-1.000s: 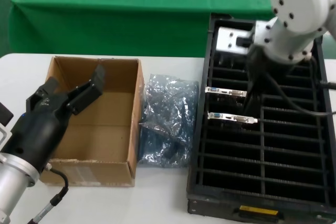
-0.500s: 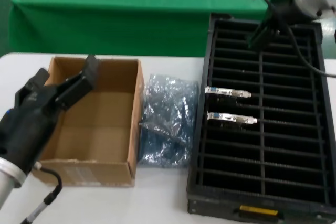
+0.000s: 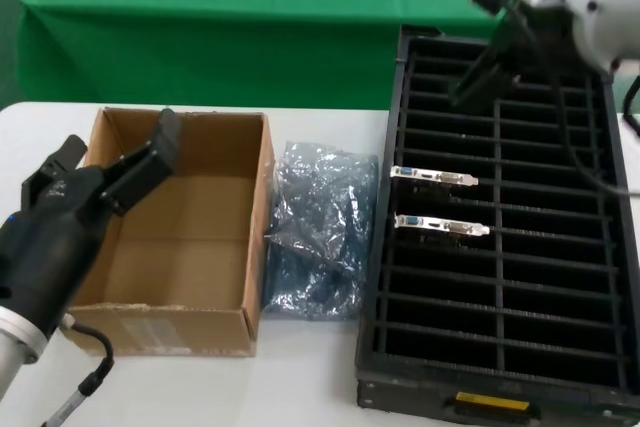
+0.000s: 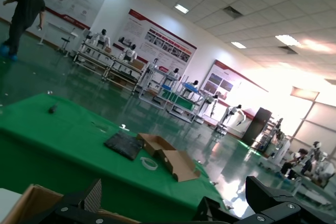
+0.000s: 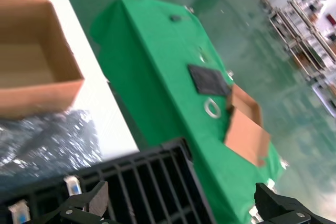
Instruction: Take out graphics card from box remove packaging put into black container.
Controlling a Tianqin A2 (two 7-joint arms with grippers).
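Observation:
The brown box [image 3: 190, 237] stands open on the white table, and the part of its floor that shows is bare cardboard. My left gripper [image 3: 112, 152] hovers over the box's left side, open and holding nothing. A heap of crinkly grey-blue packaging [image 3: 320, 232] lies between the box and the black container [image 3: 500, 347]. Two graphics cards [image 3: 433, 176] [image 3: 442, 225] stand in slots on the container's left half, silver brackets up. My right gripper [image 3: 488, 65] is raised over the container's far end, open and empty; the right wrist view shows its fingers [image 5: 97, 198] far apart.
Beyond the white table is a green-covered table [image 3: 200, 27] with a white tape ring [image 5: 212, 108], a dark flat pad [image 5: 207, 80] and a small open carton [image 5: 244, 124]. The container's other slot rows hold nothing.
My right arm has lifted from low over the container's far end up toward the top right. My left gripper has drifted left over the box, still open.

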